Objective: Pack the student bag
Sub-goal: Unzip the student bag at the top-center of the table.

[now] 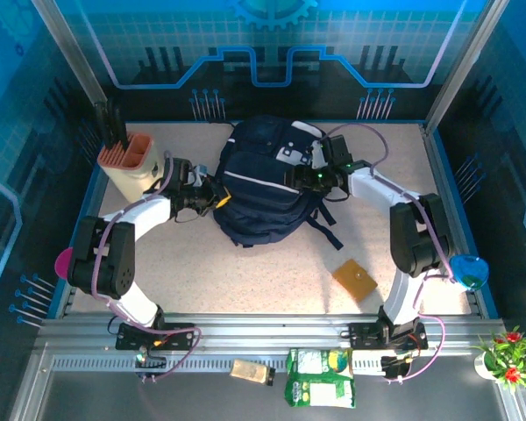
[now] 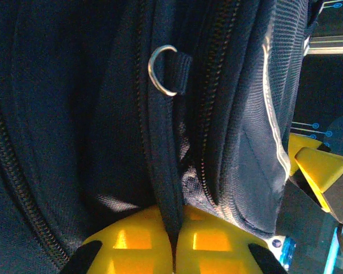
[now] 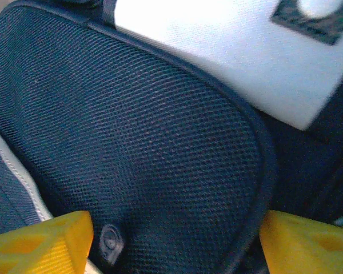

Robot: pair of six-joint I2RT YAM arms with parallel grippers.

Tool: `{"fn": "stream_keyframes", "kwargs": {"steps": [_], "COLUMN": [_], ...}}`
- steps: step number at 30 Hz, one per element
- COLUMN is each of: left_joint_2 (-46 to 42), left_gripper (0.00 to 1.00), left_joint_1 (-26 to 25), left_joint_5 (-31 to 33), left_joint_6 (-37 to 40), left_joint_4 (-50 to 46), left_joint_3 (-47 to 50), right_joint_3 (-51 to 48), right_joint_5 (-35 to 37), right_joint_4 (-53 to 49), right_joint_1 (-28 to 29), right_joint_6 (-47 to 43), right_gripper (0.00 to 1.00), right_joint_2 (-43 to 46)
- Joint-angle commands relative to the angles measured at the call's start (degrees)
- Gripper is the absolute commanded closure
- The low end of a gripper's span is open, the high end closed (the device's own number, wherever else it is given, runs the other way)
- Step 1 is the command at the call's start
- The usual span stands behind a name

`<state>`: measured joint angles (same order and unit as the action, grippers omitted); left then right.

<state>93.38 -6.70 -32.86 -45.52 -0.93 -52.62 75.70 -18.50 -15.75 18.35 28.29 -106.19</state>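
Left gripper (image 1: 199, 190) meets the student bag (image 1: 259, 197) at its nine o'clock and the right gripper (image 1: 320, 175) meets it at two o'clock; the bag lies mid-table (image 1: 272, 281). 
Left wrist: yellow fingers (image 2: 131, 242) are pinched on a seam (image 2: 163, 171) of the bag. 
Right wrist: yellow fingers (image 3: 40, 240) are spread astride the mesh pocket (image 3: 148, 148).

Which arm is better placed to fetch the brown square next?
Right, probably: the right gripper stands open, the brown square lies on its side, and the left gripper is shut on the student bag.

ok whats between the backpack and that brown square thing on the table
In the top view, a black strap of the student bag trails toward the brown square. Past the strap's end, that stretch of table is bare.
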Motion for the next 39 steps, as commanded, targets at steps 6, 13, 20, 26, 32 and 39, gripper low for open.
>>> {"fn": "stream_keyframes", "kwargs": {"steps": [6,13,20,26,32,39], "left_joint_2": [-1.6,-1.8,-2.0,-1.9,-1.6,-0.7], "left_gripper": [1.00,1.00,1.00,1.00,1.00,1.00], "left_joint_1": [-0.4,-0.4,-0.3,-0.4,-0.3,-0.4], "left_joint_5": [-2.3,-1.3,-0.9,-1.1,-1.0,-0.9], "left_joint_6": [-2.7,-3.3,-2.8,-2.9,-3.0,-3.4], "left_joint_4": [4.5,4.8,3.7,3.7,3.8,4.1], "left_joint_3": [0.6,-0.1,-1.3,-1.9,-2.4,-3.5], "right_joint_3": [-2.2,-8.7,-9.8,-9.4,-8.3,-13.5], "right_joint_5": [-13.9,-21.5,-17.5,-14.2,-11.4,-11.5], "right_joint_4": [-2.7,-4.3,-7.9,-9.1,-10.3,-8.4], "right_joint_1": [1.4,1.3,1.4,1.4,2.6,2.7], "right_joint_6": [-5.2,-10.7,-20.2,-26.3,-28.2,-29.2], "right_gripper": [0.23,0.24,0.30,0.27,0.27,0.27], "right_joint_2": [0.0,6.9,9.4,7.4,6.1,10.4]}}
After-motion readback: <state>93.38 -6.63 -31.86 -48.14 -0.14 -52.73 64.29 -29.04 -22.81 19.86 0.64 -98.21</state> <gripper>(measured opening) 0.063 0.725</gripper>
